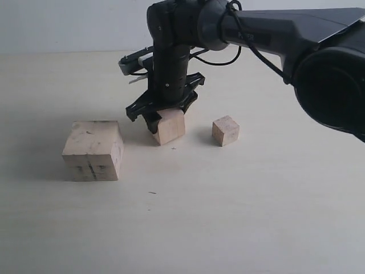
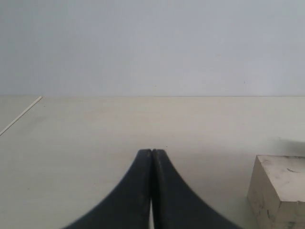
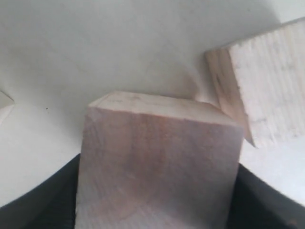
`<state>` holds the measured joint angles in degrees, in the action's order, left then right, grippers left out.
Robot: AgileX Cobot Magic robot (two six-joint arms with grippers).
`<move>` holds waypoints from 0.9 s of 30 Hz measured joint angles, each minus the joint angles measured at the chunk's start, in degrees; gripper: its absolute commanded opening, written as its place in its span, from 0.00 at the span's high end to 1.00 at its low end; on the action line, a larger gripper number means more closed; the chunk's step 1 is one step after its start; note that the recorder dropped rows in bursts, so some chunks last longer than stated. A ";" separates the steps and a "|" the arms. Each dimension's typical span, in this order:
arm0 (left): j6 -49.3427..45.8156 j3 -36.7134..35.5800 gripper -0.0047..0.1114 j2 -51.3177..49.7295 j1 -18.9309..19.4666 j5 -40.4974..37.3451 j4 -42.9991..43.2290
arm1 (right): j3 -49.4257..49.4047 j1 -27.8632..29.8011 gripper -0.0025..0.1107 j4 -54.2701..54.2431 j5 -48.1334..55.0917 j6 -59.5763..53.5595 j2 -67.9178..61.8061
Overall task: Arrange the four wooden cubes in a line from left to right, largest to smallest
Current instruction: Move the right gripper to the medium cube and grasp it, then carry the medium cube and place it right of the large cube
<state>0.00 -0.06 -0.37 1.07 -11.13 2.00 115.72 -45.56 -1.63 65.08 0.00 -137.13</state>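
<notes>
The largest wooden cube (image 1: 93,150), marked with dark scuffs, stands on the table at the left; it also shows in the left wrist view (image 2: 280,191) and the right wrist view (image 3: 267,90). My right gripper (image 1: 167,117) reaches down from the upper right and is shut on a mid-sized wooden cube (image 1: 170,127), which fills the space between the black fingers (image 3: 157,171). This cube sits at table level, slightly turned. A smaller cube (image 1: 226,131) rests to its right. The fourth cube shows at the right of the right wrist view. My left gripper (image 2: 152,152) is shut on nothing, well above the table beside the largest cube.
The pale tabletop (image 1: 228,217) stretches wide in front of the cubes. The right arm's dark bulk (image 1: 319,57) fills the upper right of the exterior view. A plain light wall (image 1: 68,23) stands behind the table.
</notes>
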 measured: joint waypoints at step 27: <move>0.00 0.00 0.96 0.00 0.00 0.00 0.00 | -27.32 -0.56 0.98 -19.74 -5.76 -56.38 23.68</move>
<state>0.00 -0.06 -0.37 1.07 -11.13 2.00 88.41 -46.12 -21.36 59.33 -56.38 -113.45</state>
